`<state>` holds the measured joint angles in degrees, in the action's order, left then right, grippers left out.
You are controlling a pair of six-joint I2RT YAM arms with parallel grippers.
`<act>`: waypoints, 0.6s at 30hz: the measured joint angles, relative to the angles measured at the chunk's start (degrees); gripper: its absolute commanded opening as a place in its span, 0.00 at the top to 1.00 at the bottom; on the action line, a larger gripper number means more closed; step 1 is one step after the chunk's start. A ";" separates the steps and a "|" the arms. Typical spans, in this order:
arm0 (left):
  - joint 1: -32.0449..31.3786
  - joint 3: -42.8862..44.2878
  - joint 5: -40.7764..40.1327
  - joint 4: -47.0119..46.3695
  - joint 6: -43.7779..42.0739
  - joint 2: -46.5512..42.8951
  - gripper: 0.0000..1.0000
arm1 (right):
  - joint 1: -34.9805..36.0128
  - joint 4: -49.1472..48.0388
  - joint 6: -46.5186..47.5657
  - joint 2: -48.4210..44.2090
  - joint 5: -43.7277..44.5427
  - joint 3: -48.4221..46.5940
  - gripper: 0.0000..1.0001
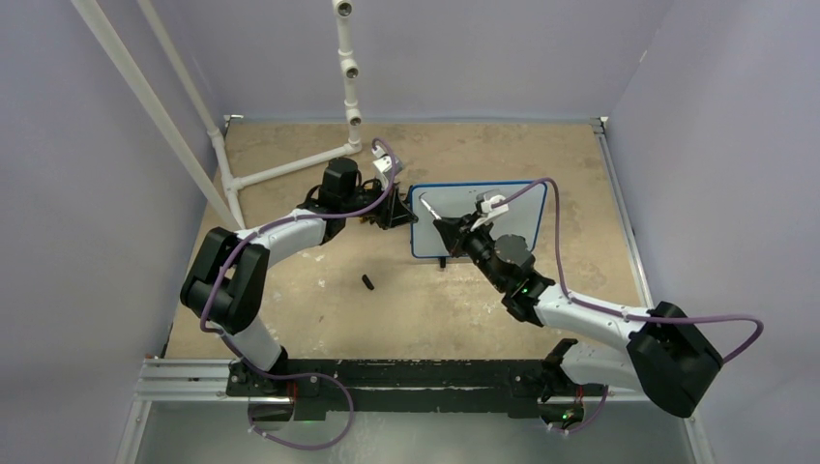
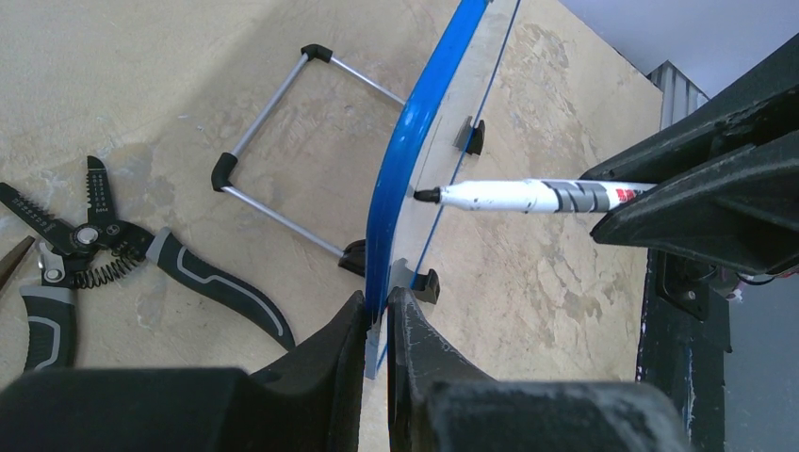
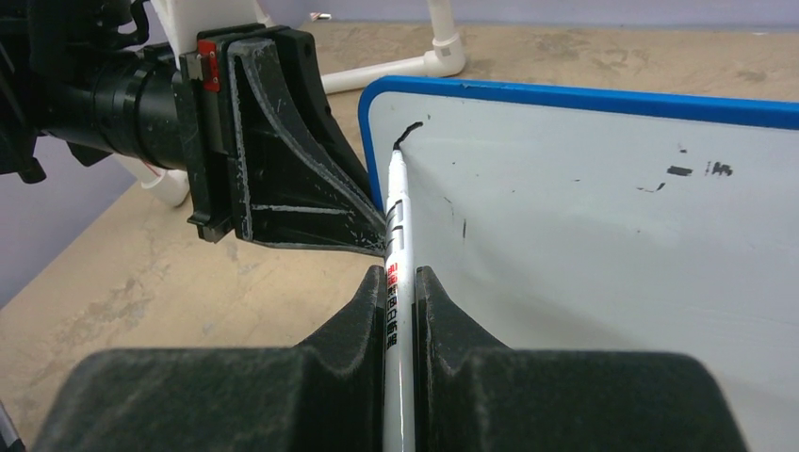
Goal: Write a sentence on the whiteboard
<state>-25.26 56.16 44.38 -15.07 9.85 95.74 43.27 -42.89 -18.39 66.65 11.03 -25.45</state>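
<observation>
The whiteboard (image 1: 522, 208), white with a thin blue frame (image 2: 405, 160), stands tilted on the table. My left gripper (image 2: 379, 311) is shut on its left edge (image 1: 404, 215). My right gripper (image 3: 400, 282) is shut on a white marker (image 3: 396, 226), seen side-on in the left wrist view (image 2: 509, 196). The marker's black tip touches the board (image 3: 584, 217) near its top left corner. A short curved black stroke (image 3: 408, 132) lies at the tip. No readable sentence shows; a few small dark smudges (image 3: 697, 171) sit further right.
A black marker cap (image 1: 367, 282) lies on the tan table in front of the left arm. Black-handled wire strippers (image 2: 113, 259) and a metal wire stand (image 2: 283, 141) lie behind the board. A white pipe frame (image 1: 290, 166) stands at the back left.
</observation>
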 measured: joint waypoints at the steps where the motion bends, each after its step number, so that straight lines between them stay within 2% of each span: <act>1: 0.00 0.00 0.00 0.02 0.00 0.00 1.00 | 0.24 0.02 0.02 0.15 0.00 0.00 1.00; 18: 0.00 0.31 -0.07 0.59 -0.04 0.00 1.00 | 1.68 3.30 -1.60 -3.06 6.49 0.52 1.00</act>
<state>-25.26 56.47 44.31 -14.48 9.80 95.74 44.95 -39.59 -19.99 63.59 17.52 -24.93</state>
